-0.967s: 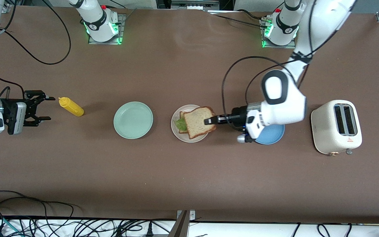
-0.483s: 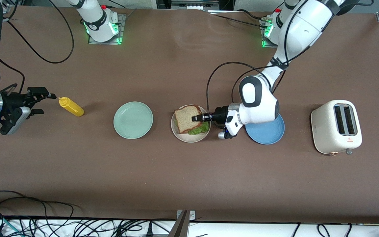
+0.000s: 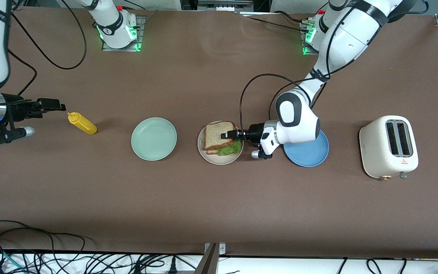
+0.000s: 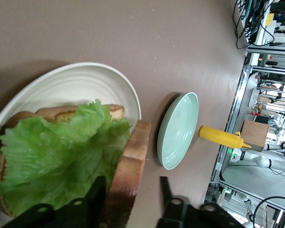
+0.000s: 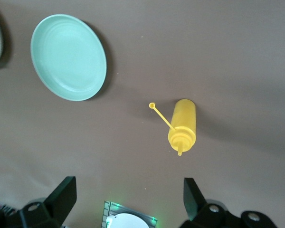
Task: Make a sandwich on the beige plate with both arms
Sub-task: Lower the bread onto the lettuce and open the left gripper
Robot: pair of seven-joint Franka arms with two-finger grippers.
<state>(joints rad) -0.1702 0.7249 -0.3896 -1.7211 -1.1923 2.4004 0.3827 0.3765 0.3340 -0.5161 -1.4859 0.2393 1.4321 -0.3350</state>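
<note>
left wrist view shows lettuce (image 4: 57, 156) under bread (image 4: 128, 175).

Beige plate (image 3: 207, 156); tan bread (brown crust) (image 3: 217, 135); green lettuce (image 3: 229, 150); mint plate (image 3: 153, 138); blue plate (image 3: 310, 156); yellow bottle (image 3: 83, 123).

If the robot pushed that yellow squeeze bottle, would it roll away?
Probably not. The yellow squeeze bottle stands upright on the brown table, so a sideways nudge would likely slide or tip it. It looks like light plastic, likely easy to shove.
</note>
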